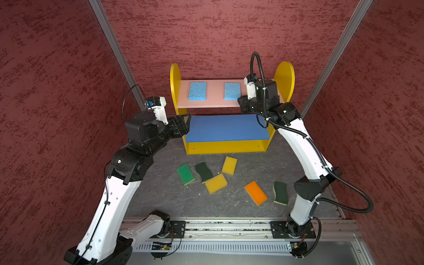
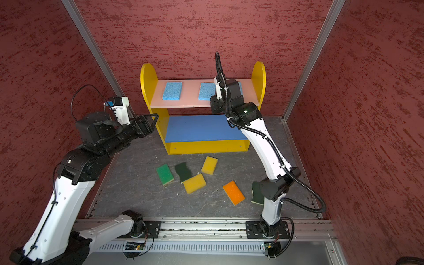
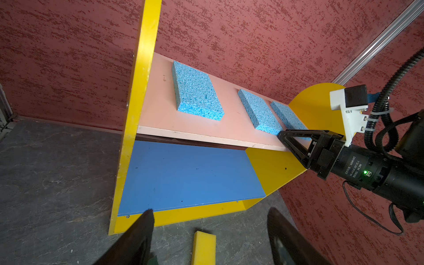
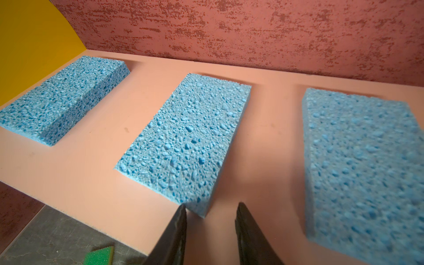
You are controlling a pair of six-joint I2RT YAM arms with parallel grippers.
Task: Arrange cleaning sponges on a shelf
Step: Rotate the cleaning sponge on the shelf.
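- The shelf (image 1: 227,146) stands at the back of the grey tabletop (image 1: 160,195), against the red wall.
- 3 light blue sponges lie flat in a row on its pink top board (image 1: 215,94), all apart from each other: the left one (image 1: 197,91), the middle one (image 1: 232,91) and the right one (image 4: 362,174). The right arm hides nearly all of the right one in both top views.
- The blue middle board (image 1: 224,128) holds nothing.
- 6 sponges lie on the tabletop in front of the shelf:
  - A bright green sponge (image 1: 185,174) lies just beside a dark green wavy sponge (image 1: 203,172).
  - A yellow sponge (image 1: 215,183) touches the near end of that dark green wavy sponge.
  - A second yellow sponge (image 1: 229,165) lies closest to the shelf.
  - An orange-topped sponge (image 1: 255,192) and a second dark green wavy sponge (image 1: 280,192) lie nearer the right arm.
- The right gripper (image 4: 211,207) is over the front edge of the pink top board, with its tips by the near corner of the middle light blue sponge. Its jaws stand a little apart with nothing between them.
- The left gripper (image 3: 211,210) hangs beside the shelf's left side panel and points across the shelf front. Its jaws are spread wide and hold nothing.
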